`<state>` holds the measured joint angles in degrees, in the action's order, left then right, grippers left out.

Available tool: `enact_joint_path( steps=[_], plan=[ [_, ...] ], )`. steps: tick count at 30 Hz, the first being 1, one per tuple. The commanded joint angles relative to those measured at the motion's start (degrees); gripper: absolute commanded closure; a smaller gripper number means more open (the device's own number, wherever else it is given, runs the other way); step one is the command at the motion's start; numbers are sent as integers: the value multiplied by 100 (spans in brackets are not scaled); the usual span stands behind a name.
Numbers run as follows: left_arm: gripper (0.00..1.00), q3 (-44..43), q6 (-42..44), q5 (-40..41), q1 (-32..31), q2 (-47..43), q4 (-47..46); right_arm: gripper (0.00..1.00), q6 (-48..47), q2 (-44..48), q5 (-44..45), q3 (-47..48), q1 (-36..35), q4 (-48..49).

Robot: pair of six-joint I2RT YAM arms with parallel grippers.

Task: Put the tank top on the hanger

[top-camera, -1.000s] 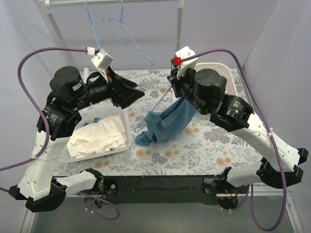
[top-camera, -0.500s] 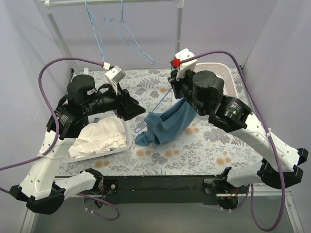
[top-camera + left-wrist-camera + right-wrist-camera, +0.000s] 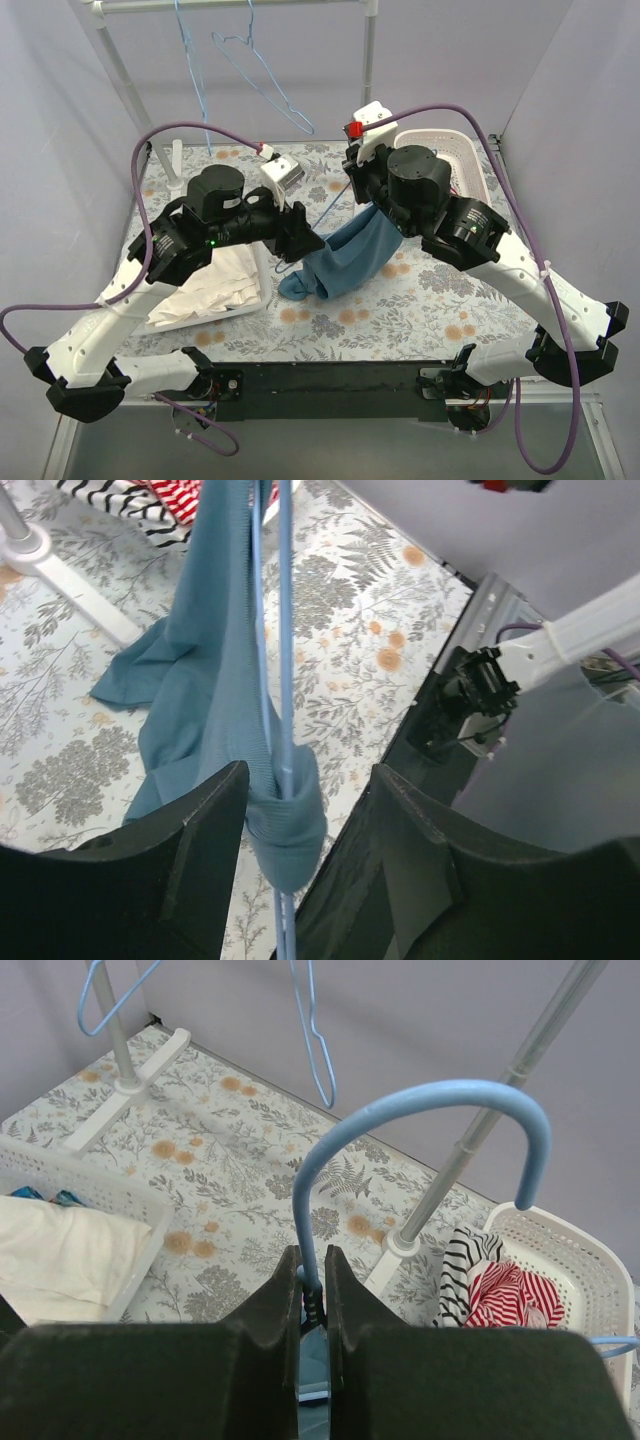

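My right gripper (image 3: 360,192) is shut on the neck of a light-blue wire hanger (image 3: 420,1100), just under its hook, and holds it above the table. The teal-blue tank top (image 3: 348,255) hangs from that hanger, its low end resting on the table. In the left wrist view the tank top (image 3: 205,680) is bunched around the hanger wire (image 3: 285,630). My left gripper (image 3: 310,780) is open, its jaws on either side of the bunched fabric.
A white basket (image 3: 262,262) at the left holds white cloth (image 3: 210,285). A white basket (image 3: 580,1250) at the back right holds a red-and-white striped garment (image 3: 490,1285). A rack pole (image 3: 470,1150) stands behind, with spare hangers (image 3: 260,80) on the rail.
My left arm has swung right and forward from the white basket to the tank top, so its open jaws now stand around the fabric bunched on the hanger wire. The right gripper has barely moved.
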<state>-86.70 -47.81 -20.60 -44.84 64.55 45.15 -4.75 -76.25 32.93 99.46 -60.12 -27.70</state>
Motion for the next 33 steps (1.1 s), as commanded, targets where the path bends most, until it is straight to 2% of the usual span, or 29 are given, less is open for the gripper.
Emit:
enact_joint_path(
  steps=[1, 5, 8, 9, 12, 14, 15, 18, 19, 21, 22, 24, 25, 33],
  plan=[
    [51, 109, 97, 1013, -261, 40, 47, 99, 18, 84, 109, -14, 9, 397],
    [61, 293, 97, 1409, -446, 92, 21, 99, 27, 110, 109, -58, 9, 397],
    [72, 451, 44, 1514, -604, 66, -76, 99, 27, 119, 135, -102, 9, 397],
    [82, 487, 27, 1646, -640, 31, -102, 99, 27, 128, 152, -120, 18, 406],
    [99, 662, -61, 1900, -754, -65, -312, 99, 88, 154, 153, -181, 18, 397],
    [100, 724, -184, 1990, -807, -92, -505, 98, 167, 224, 65, -260, 18, 397],
    [100, 820, -246, 2172, -833, -118, -594, 95, 229, 251, 39, -295, 18, 397],
    [100, 1031, -456, 2367, -912, -294, -1077, 74, 360, 400, -84, -471, 18, 362],
    [100, 1145, -492, 2394, -913, -381, -1165, 61, 396, 505, -111, -541, 18, 353],
    [100, 1225, -597, 2455, -930, -435, -1341, 50, 431, 611, -208, -734, 18, 362],
    [100, 1286, -606, 2473, -939, -452, -1394, 40, 431, 707, -208, -796, 18, 353],
    [100, 1339, -650, 2499, -930, -479, -1491, 29, 562, 804, -252, -1007, 18, 380],
    [100, 1357, -703, 2508, -939, -479, -1517, 21, 581, 900, -252, -1060, 18, 388],
    [100, 1796, -984, 2867, -948, -769, -2053, 13, 1020, 1647, 37, -1762, 18, 459]
  ],
)
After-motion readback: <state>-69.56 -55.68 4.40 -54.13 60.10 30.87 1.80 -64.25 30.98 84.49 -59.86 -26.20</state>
